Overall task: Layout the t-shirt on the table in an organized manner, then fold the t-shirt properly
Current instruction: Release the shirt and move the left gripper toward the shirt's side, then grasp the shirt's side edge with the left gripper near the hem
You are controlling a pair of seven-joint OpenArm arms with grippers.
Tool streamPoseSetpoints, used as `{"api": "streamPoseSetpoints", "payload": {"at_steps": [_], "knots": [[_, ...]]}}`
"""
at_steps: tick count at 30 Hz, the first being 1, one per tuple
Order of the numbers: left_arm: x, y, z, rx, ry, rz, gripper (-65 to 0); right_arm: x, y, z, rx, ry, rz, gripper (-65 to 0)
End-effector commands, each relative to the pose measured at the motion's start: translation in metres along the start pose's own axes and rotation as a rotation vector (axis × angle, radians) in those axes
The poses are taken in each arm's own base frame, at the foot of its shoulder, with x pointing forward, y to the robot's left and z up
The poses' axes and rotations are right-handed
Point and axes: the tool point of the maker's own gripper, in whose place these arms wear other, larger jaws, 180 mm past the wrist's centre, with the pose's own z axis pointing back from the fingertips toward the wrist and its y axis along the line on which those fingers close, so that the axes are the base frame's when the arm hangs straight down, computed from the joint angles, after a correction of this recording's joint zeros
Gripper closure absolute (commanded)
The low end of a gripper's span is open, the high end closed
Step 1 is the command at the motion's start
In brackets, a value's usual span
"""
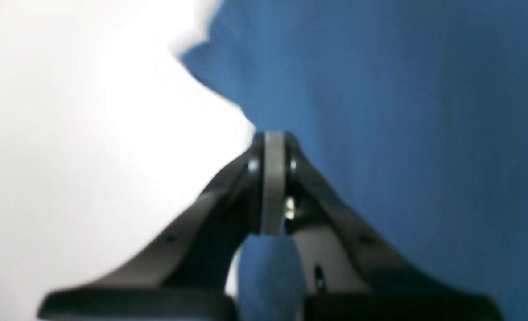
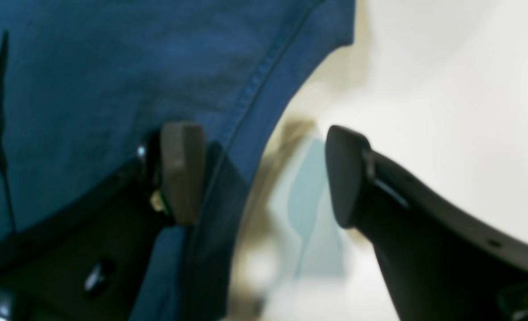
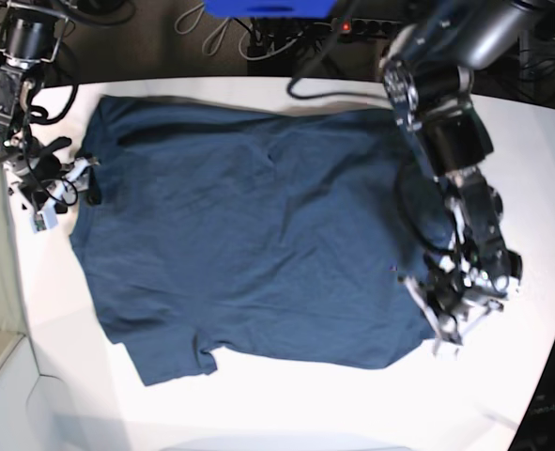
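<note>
In the left wrist view, the left gripper (image 1: 274, 147) has its fingers clenched at the hem of the dark navy-blue cotton t-shirt (image 1: 402, 133); a thin pinch could slip, with white tabletop (image 1: 76, 133) free toward 9 o'clock. The right wrist view shows the right gripper (image 2: 264, 174) released, straddling a stitched hem. In the base view, the shirt lies spread across the middle, with bare margin at 6 o'clock.

You'll find no readable text, label, brand, number or sign anywhere in these three views.
</note>
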Motion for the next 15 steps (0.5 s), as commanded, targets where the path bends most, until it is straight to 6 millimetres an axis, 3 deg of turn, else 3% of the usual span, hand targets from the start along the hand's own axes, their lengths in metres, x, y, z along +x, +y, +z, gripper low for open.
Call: {"api": "streamPoseSetpoints", "payload": {"at_steps": [1, 6, 15], "knots": [[0.029, 0.005, 0.001, 0.006, -0.094, 0.047, -1.5, 0.001, -0.008, 0.003, -0.016, 0.015, 0.018, -42.5], [0.056, 0.014, -0.018, 0.0, -0.244, 0.306, 0.0, -0.004, -0.007, 0.002, -0.013, 0.027, 0.013, -42.5], [0.033, 0.057, -0.061, 0.059, -0.295, 0.742, 0.0, -0.024, -0.021, 0.005, -0.028, 0.081, -0.004, -42.5]]}}
